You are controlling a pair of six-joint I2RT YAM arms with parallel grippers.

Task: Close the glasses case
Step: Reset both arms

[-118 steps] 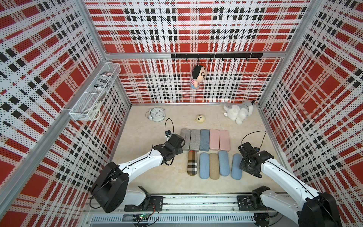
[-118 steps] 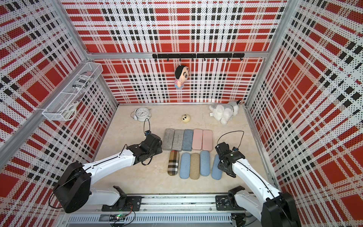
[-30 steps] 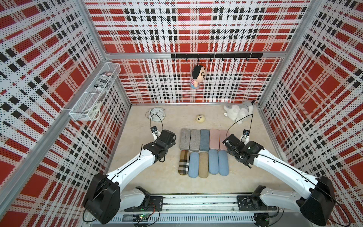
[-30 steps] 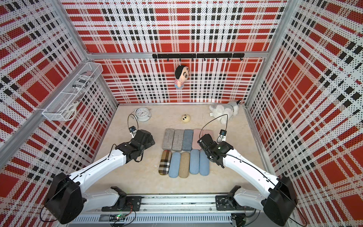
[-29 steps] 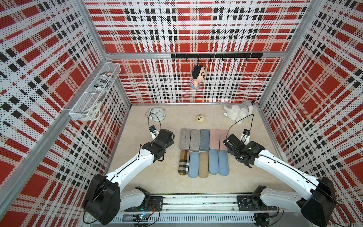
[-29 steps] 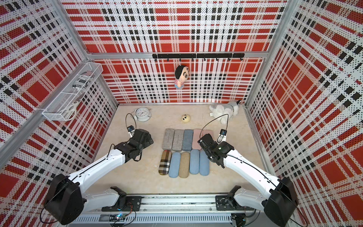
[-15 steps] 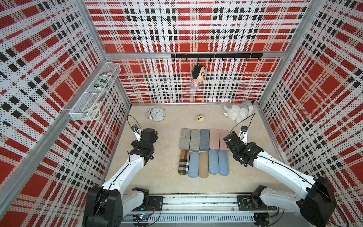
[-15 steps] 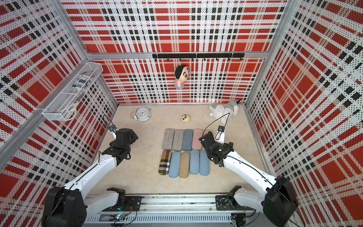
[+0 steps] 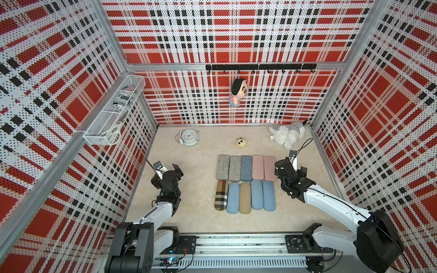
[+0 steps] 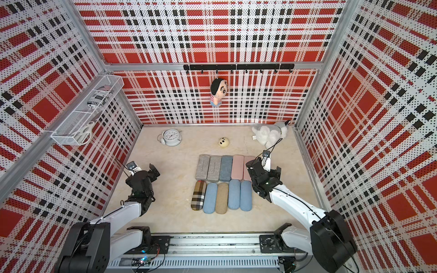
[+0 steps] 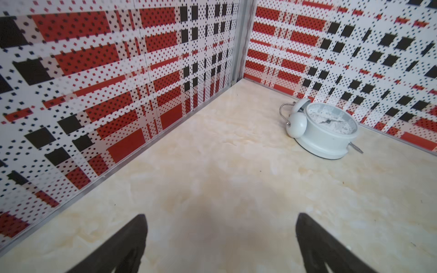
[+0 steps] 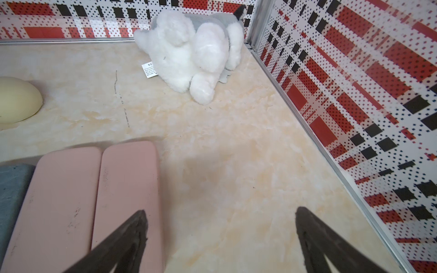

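Several glasses cases lie in two rows in mid-table, all with lids down: a back row from grey [image 9: 223, 167] to pink [image 9: 269, 167], and a front row from plaid [image 9: 221, 195] to blue [image 9: 268, 195]. My right gripper [image 9: 290, 167] [image 10: 264, 168] stands open just right of the outer pink case [image 12: 127, 184], one finger over its edge, holding nothing [image 12: 220, 212]. My left gripper [image 9: 176, 170] [image 10: 154, 172] is open near the left wall, well clear of the cases, with bare table between its fingers [image 11: 220, 219].
A white alarm clock [image 9: 188, 137] [image 11: 326, 130] lies at the back left. A cream ball [image 9: 241, 142] and a white plush toy [image 9: 287, 136] [image 12: 191, 52] sit at the back. A wire basket [image 9: 113, 113] hangs on the left wall.
My left arm has swung away from the cases toward the left wall. My right gripper has risen and moved forward to the right of the pink case. Earlier, the front row slid left.
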